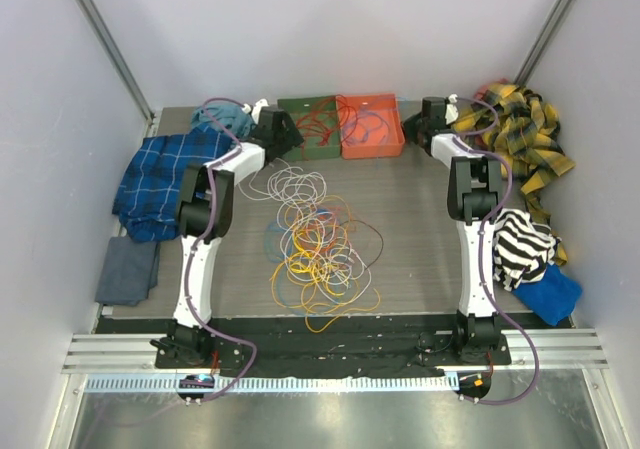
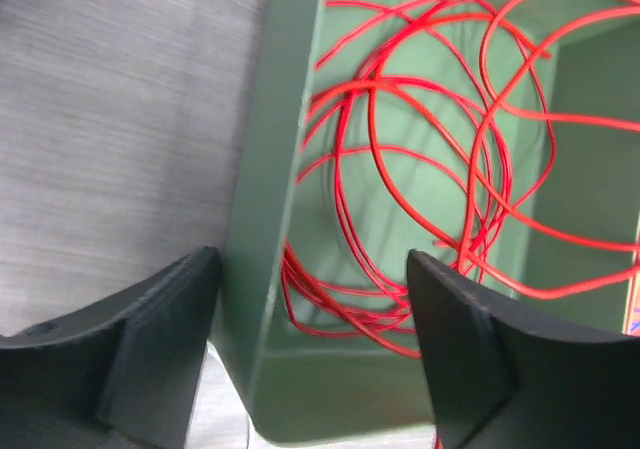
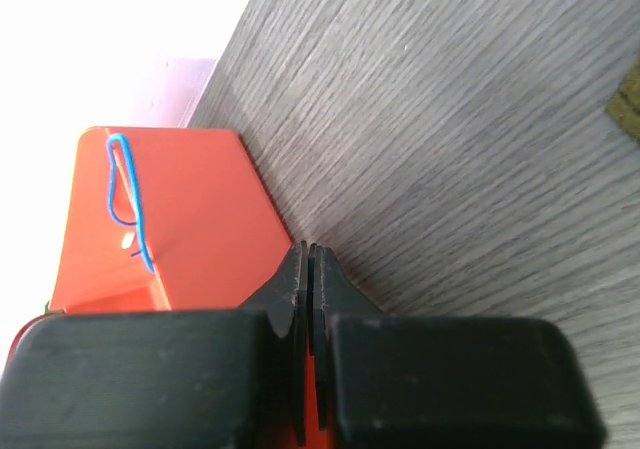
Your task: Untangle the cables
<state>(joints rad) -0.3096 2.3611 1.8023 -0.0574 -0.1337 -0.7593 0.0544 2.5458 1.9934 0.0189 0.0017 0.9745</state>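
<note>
A tangle of yellow, orange, white and blue cables [image 1: 318, 241] lies in loops on the table's middle. A red cable [image 1: 318, 124] is coiled in the green bin [image 1: 296, 109]. A blue cable [image 1: 368, 125] lies in the orange bin [image 1: 385, 147]. My left gripper [image 1: 284, 135] is open and empty; in its wrist view the gripper [image 2: 312, 304] straddles the green bin's left wall [image 2: 262, 219], with the red cable [image 2: 371, 119] ahead. My right gripper [image 1: 411, 125] is shut, its tips [image 3: 310, 254] at the orange bin's [image 3: 190, 219] right edge. The blue cable [image 3: 126, 194] shows there.
A blue plaid cloth [image 1: 160, 177], a teal cloth [image 1: 226, 119] and a grey cloth [image 1: 128, 271] lie at the left. A yellow plaid cloth [image 1: 522, 137], a striped cloth [image 1: 522, 245] and a blue cloth [image 1: 552, 295] lie at the right. White walls enclose the table.
</note>
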